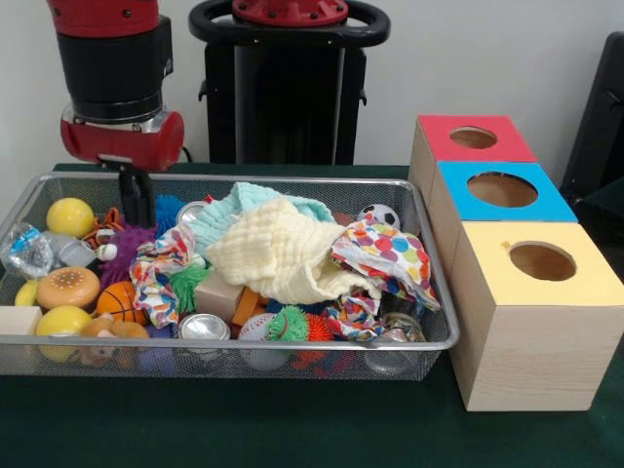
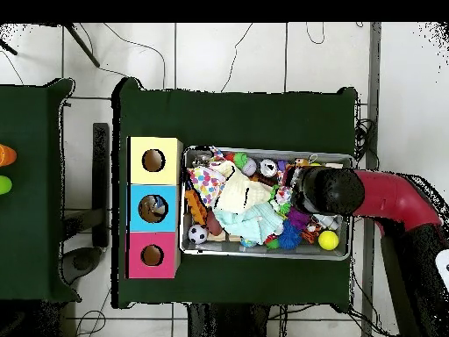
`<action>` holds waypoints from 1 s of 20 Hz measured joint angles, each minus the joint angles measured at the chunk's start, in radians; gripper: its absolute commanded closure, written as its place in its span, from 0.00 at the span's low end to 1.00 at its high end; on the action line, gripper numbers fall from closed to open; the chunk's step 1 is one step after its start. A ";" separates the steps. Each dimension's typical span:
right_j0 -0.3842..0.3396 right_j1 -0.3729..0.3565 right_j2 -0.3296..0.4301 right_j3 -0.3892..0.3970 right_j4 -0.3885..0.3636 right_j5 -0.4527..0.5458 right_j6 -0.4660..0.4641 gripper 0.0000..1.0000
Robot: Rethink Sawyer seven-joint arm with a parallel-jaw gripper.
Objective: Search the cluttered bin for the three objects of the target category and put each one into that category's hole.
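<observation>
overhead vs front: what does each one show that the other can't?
Only overhead: something lying inside the blue box under its hole, and the red arm reaching over the bin's end.

Only front: the gripper down among the toys, the boxes' wooden sides, and items low behind the bin's near mesh wall.

Both: the bin, pale yellow cloth, soccer ball, yellow box, red box.

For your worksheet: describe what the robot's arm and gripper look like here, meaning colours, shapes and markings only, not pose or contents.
The arm is built of thick cylindrical segments: glossy red shells alternating with a black ribbed band, then a silver ring above a rounded red wrist piece. Below it hangs a narrow black gripper; its jaws cannot be made out. From overhead the arm is a red tube ending in a round black cap. No markings or loose cables are visible on it.
</observation>
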 measured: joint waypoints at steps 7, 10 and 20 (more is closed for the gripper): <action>-0.031 0.037 0.028 -0.011 -0.003 0.000 -0.012 1.00; -0.041 0.049 0.037 -0.011 -0.004 0.000 -0.012 1.00; -0.083 0.054 0.090 -0.011 -0.013 0.000 -0.020 1.00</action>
